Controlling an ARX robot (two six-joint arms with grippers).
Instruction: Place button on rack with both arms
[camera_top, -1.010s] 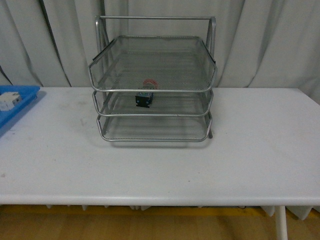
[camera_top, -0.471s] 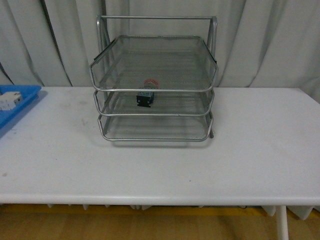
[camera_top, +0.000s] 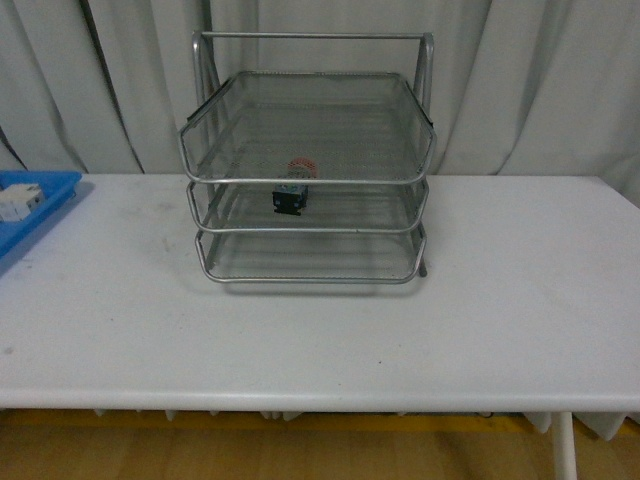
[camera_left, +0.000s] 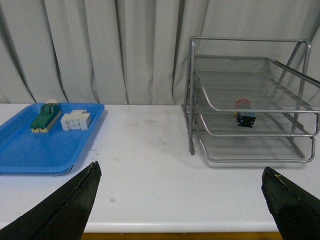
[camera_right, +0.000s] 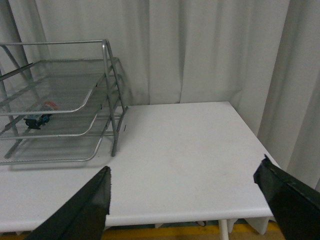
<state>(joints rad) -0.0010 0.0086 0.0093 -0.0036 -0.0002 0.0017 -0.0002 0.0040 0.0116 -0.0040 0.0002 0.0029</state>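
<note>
**Button at rest on the middle tier, both pincers released**

Blue tray (camera_left: 35, 150) sat at the far left of the white table (camera_top: 320, 330), carrying a green-and-cream block (camera_left: 44, 117) and, just beside it, a white block (camera_left: 75, 120). Seen from its wrist camera, the left gripper (camera_left: 180, 210) was spread wide over the table's near edge, holding nothing. Near the middle of the table, against the curtain (camera_top: 540, 80), stood the rack (camera_top: 305, 265). The button (camera_top: 293, 190) lay on its middle tier, near the front rail, red cap toward the back and blue end toward the front. To the right the table was bare, and the right gripper (camera_right: 187, 202) hung there with its fingers wide apart and nothing between them.
</note>
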